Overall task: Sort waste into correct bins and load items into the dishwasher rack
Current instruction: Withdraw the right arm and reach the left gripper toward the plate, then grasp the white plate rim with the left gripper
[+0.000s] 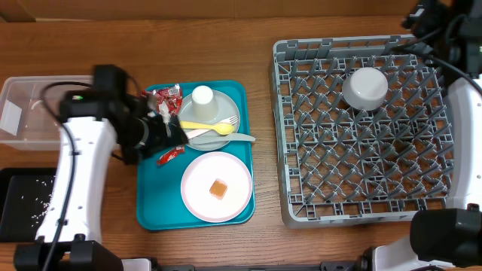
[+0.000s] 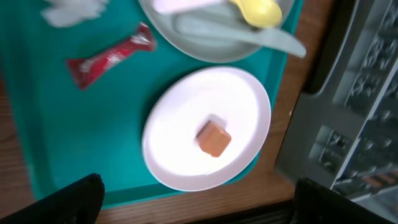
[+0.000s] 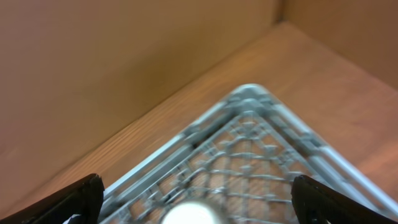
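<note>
Left tool (image 2: 199, 208) spread wide, gripping nothing. It hangs over the teal tray (image 2: 37, 124), well above and to the left of the pink plate (image 2: 174, 124) that carries the orange cube (image 2: 214, 138). A red wrapper (image 2: 111, 56) lies on the tray beside the plate.

Right tool (image 3: 199, 206) spread wide too, empty, over a corner of the grey rack (image 3: 249, 93). A whitish bowl (image 1: 366, 88) sits in the rack.

Wooden tabletop (image 1: 263, 241). At its left end are the clear tub (image 1: 30, 94) and the black tray (image 1: 19, 199).

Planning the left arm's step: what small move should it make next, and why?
Probably lower the open left end effector toward the orange cube, lying alone on the pink plate, centred in the wrist view; the plate likely shouldn't be racked with waste on it.
</note>
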You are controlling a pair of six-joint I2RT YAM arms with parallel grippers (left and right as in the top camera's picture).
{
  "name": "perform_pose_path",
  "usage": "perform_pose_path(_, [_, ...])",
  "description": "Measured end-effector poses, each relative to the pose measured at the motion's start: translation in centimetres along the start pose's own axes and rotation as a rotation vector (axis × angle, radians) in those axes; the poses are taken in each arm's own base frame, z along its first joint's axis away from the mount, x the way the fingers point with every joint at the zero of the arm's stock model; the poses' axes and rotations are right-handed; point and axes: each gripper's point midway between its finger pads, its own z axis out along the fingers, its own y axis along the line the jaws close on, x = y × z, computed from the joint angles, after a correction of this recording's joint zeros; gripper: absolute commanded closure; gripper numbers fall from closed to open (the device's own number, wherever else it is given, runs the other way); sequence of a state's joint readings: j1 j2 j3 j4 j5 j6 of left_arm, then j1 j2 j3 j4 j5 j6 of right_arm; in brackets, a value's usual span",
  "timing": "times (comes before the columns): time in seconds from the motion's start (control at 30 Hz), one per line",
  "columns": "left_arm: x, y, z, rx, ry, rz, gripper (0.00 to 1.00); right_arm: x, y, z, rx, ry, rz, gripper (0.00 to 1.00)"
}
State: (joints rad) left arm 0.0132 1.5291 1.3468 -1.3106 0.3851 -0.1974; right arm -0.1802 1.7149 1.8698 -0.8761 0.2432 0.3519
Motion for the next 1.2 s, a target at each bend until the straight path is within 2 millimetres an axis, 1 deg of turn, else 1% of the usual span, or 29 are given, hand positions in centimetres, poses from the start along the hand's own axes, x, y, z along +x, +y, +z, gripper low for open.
perform_pose_path(0.07, [1.4,-1.4,1.8,-0.001,0.05,0.069,0.04,-0.9,-2.6,0.3,0.059,-0.016,0.051,0.0])
perform_pose_path(0.13, [2.6,-3.0,3.2,-0.001,0.084,0.15,0.04,-1.5,-4.3,0.5,0.099,-0.029,0.086,0.0])
perform_pose_path(0.2, [3.6,-4.4,4.3,-0.001,0.107,0.225,0.06,-1.9,-5.7,0.5,0.13,-0.039,0.109,0.0])
perform_pose_path(0.27, [4.7,-6.0,5.0,-0.003,0.12,0.302,0.09,-2.0,-6.1,0.5,0.139,-0.042,0.117,0.0])
perform_pose_path(0.33, [5.7,-7.4,5.6,-0.009,0.131,0.373,0.09,-2.0,-6.1,0.5,0.14,-0.043,0.122,0.0])
perform_pose_path(0.4, [7.1,-8.7,6.4,-0.035,0.144,0.46,0.13,-2.0,-6.0,0.5,0.139,-0.043,0.125,0.0])
perform_pose_path(0.53, [9.4,-10.1,7.5,-0.121,0.146,0.575,0.16,-2.0,-6.0,0.5,0.14,-0.043,0.127,0.0])
perform_pose_path(0.63, [11.3,-11.0,8.4,-0.174,0.152,0.67,0.16,-2.0,-6.0,0.5,0.14,-0.042,0.129,0.0])
perform_pose_path(0.77, [13.6,-11.3,10.2,-0.238,0.189,0.756,0.15,-2.0,-6.0,0.5,0.14,-0.042,0.129,0.0])
perform_pose_path(0.83, [14.4,-10.9,11.3,-0.288,0.214,0.775,0.16,-2.0,-6.0,0.5,0.14,-0.042,0.129,0.0])
perform_pose_path(0.9, [14.9,-10.2,12.4,-0.336,0.246,0.782,0.19,-2.0,-6.0,0.5,0.14,-0.042,0.129,0.0])
perform_pose_path(1.0, [14.9,-9.0,14.1,-0.406,0.287,0.772,0.23,-2.0,-6.0,0.5,0.14,-0.042,0.129,0.0])
perform_pose_path(1.07, [14.6,-8.1,14.9,-0.455,0.301,0.764,0.31,-2.0,-6.0,0.5,0.14,-0.042,0.129,0.0])
perform_pose_path(1.2, [13.9,-7.2,15.5,-0.5,0.305,0.745,0.31,-2.0,-6.0,0.5,0.14,-0.042,0.129,0.0])
